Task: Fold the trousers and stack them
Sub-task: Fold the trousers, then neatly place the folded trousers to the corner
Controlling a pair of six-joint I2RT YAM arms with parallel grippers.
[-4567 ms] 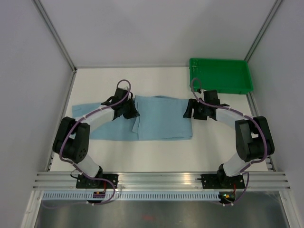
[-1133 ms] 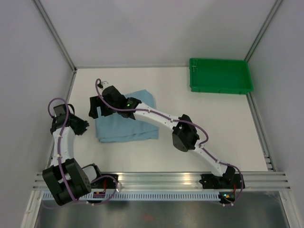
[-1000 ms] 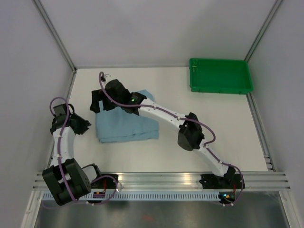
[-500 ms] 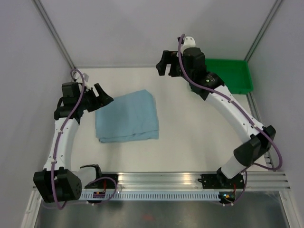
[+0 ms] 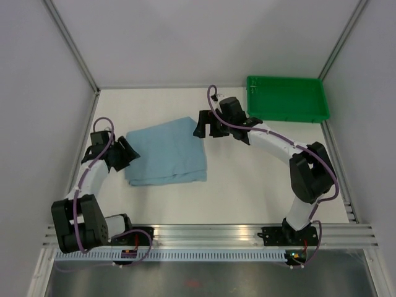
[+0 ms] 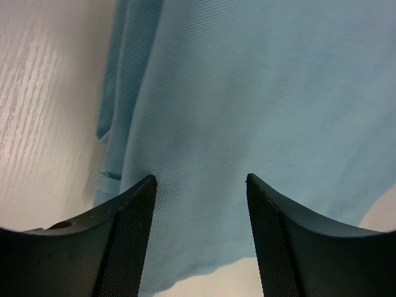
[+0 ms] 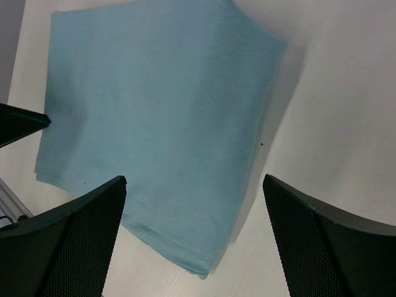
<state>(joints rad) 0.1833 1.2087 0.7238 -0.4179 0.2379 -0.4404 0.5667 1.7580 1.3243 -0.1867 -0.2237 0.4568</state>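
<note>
The sky-blue trousers (image 5: 166, 151) lie folded into a rough square on the white table (image 5: 260, 179), toward 9 o'clock from its middle and well apart from the green tray (image 5: 288, 116) in the 1 o'clock corner. The left pincer (image 5: 127, 153) sits at the bundle's 9 o'clock edge with its jaws apart and nothing between them; its wrist view shows only flat cloth below the gap. The right pincer (image 5: 206, 125) hovers just off the bundle's 1 o'clock corner, jaws spread wide and empty. The step in hand looks like taking hold for one more fold or for shifting the bundle; which of the two cannot be told from here. To do it well, each pincer should probably come down low enough at its own edge to catch every layer, not the top sheet alone. The layers at the 9 o'clock side look slightly stepped, so a shallow pinch there could peel the fold open. Closing both sides together and lifting level should keep the square from skewing or dragging across the table.
</note>
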